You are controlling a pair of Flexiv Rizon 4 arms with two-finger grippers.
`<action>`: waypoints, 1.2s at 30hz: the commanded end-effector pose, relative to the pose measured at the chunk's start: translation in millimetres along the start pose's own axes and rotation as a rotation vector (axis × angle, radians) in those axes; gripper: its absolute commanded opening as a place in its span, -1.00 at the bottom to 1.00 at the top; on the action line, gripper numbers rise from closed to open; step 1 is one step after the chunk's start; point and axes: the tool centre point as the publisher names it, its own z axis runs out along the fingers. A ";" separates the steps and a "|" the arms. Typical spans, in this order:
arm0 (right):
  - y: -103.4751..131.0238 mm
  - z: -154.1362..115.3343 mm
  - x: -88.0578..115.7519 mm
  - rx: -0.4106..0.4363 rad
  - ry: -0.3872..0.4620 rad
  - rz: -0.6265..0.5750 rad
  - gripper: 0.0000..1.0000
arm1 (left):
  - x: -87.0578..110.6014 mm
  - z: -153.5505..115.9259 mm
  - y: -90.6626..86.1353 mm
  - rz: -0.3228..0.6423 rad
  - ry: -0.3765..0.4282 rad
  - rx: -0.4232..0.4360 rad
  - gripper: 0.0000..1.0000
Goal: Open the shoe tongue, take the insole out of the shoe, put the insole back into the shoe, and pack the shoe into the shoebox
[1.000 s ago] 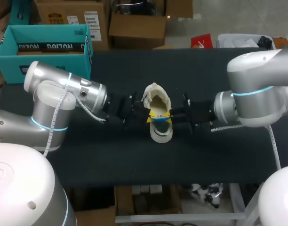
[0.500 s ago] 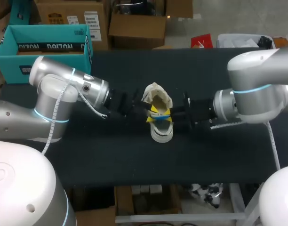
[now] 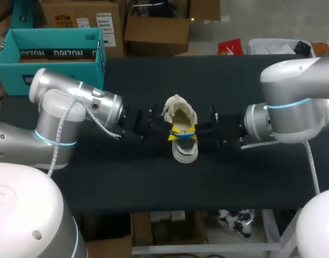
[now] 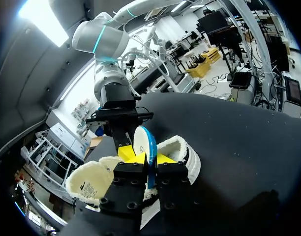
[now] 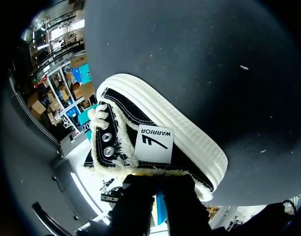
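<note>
Clamping the blue-edged insole, left claw faces right claw, its grip untellable; only right wrist view shows the black flank of the sneaker.

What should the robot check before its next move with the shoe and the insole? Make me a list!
1. The left claw grips the white insole with a blue edge: ok.
2. Insole lies flat inside the black shoe with fluffy white lining: not ok, it stands on edge at the opening.
3. Right claw has a firm grip: cannot tell.
4. Shoe sits upright on the black table: ok.
5. Teal cardboard shoebox is open and ready: ok.
</note>
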 end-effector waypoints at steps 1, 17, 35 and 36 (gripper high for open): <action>-5.1 -3.2 -3.5 -0.007 0.007 0.001 -1.00 | 1.9 3.7 -1.5 0.001 -0.009 -0.007 -1.00; -44.2 -15.3 -3.9 -0.091 -0.001 -0.016 -0.53 | 5.6 0.6 -0.2 -0.009 -0.019 -0.020 -1.00; -1.8 4.2 2.5 -0.079 -0.033 0.027 -1.00 | -14.6 3.6 33.3 -0.089 -0.039 -0.030 -1.00; 1.7 4.8 3.0 -0.079 -0.033 0.031 -1.00 | -16.3 4.2 35.9 -0.098 -0.039 -0.029 -1.00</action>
